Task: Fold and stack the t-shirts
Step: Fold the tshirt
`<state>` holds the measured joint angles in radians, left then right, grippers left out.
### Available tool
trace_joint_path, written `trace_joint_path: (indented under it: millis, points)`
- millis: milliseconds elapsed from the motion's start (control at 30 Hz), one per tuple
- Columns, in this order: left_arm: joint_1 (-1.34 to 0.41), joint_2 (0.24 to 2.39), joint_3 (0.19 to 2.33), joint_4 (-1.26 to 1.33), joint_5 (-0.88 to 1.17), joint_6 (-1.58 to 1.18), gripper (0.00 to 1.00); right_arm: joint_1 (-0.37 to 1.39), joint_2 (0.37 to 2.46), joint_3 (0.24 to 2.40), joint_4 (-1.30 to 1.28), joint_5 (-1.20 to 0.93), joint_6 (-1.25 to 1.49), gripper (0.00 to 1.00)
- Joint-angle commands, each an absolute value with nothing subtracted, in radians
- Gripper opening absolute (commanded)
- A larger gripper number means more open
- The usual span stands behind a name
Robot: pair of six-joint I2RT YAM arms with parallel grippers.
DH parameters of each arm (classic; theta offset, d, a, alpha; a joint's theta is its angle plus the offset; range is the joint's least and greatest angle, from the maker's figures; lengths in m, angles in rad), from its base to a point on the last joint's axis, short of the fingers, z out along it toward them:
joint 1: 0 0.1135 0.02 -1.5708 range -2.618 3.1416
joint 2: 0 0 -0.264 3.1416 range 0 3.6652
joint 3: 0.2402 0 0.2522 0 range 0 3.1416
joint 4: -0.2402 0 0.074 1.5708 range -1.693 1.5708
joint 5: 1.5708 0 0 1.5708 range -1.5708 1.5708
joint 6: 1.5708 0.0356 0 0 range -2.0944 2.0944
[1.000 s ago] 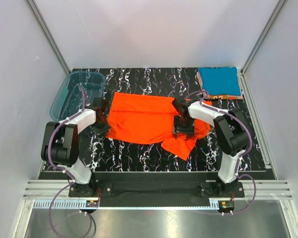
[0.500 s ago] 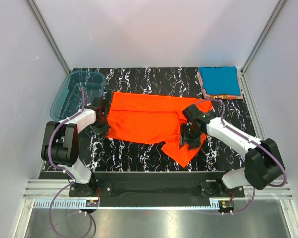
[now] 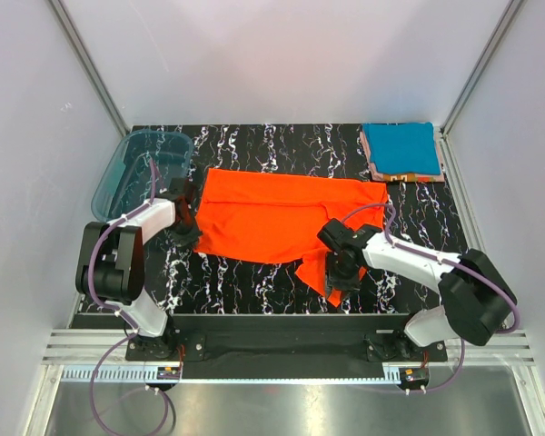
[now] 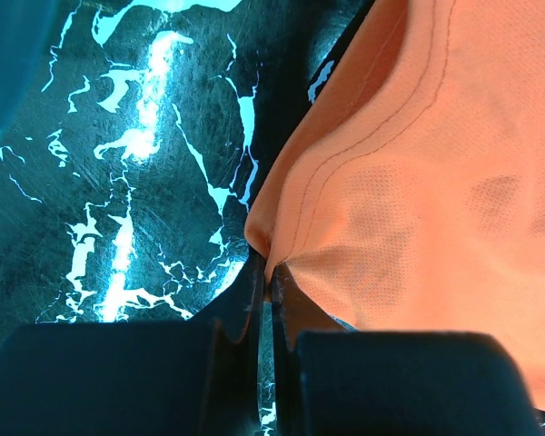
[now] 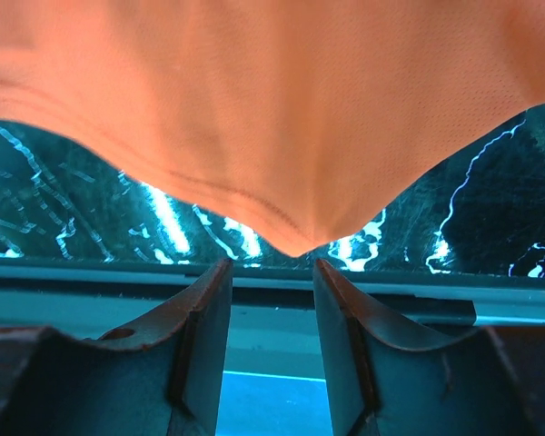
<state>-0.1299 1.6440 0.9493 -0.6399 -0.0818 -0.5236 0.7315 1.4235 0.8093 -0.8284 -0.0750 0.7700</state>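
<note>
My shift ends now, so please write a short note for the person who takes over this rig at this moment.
Left gripper: shut on the orange shirt's left edge.
Right gripper: open, at that shirt's near corner, not gripping it.
Orange shirt lies mid-table, not fully folded.
Blue shirt: folded, on the pile at far right.
Left to do: finish folding the orange shirt, put it on the pile.

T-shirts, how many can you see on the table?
2 in plain sight: an orange-red t-shirt spread out in the middle, and a folded blue t-shirt in the far right corner. Pinkish edges under the blue one hint at more hidden beneath.
</note>
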Motion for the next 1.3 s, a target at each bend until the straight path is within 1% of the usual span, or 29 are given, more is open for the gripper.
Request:
trace_joint_path:
  millis: [0, 300, 500, 600, 667, 733, 767, 800, 1000, 1267]
  points:
    - [-0.126, 1.658, 0.94, -0.615, -0.054, -0.517, 0.0, 0.733, 1.44, 0.782, -0.793, -0.034, 0.807, 0.48]
    - [-0.126, 1.658, 0.934, -0.612, -0.054, -0.517, 0.0, 0.733, 1.44, 0.712, -0.756, -0.005, 0.833, 0.46]
    - [-0.126, 1.661, 0.943, -0.621, -0.057, -0.512, 0.0, 0.733, 1.471, 0.716, -0.73, -0.006, 0.813, 0.43]
    - [-0.126, 1.66, 0.948, -0.624, -0.06, -0.514, 0.0, 0.733, 1.491, 0.726, -0.733, -0.008, 0.808, 0.33]
    - [-0.126, 1.655, 0.948, -0.627, -0.063, -0.509, 0.0, 0.733, 1.477, 0.726, -0.733, -0.011, 0.81, 0.2]
    - [-0.126, 1.651, 0.946, -0.629, -0.071, -0.502, 0.0, 0.733, 1.45, 0.727, -0.756, -0.006, 0.821, 0.11]
    - [-0.126, 1.648, 0.945, -0.63, -0.072, -0.496, 0.0, 0.733, 1.437, 0.733, -0.77, -0.006, 0.827, 0.04]
    - [-0.126, 1.643, 0.942, -0.629, -0.077, -0.488, 0.0, 0.733, 1.407, 0.736, -0.799, -0.006, 0.84, 0.01]
    - [-0.126, 1.58, 0.911, -0.661, -0.08, -0.476, 0.0, 0.733, 1.255, 0.798, -0.94, 0.064, 0.894, 0.0]
    - [-0.126, 1.428, 0.804, -0.706, -0.032, -0.514, 0.0, 0.733, 1.166, 0.838, -1.045, 0.003, 0.89, 0.0]
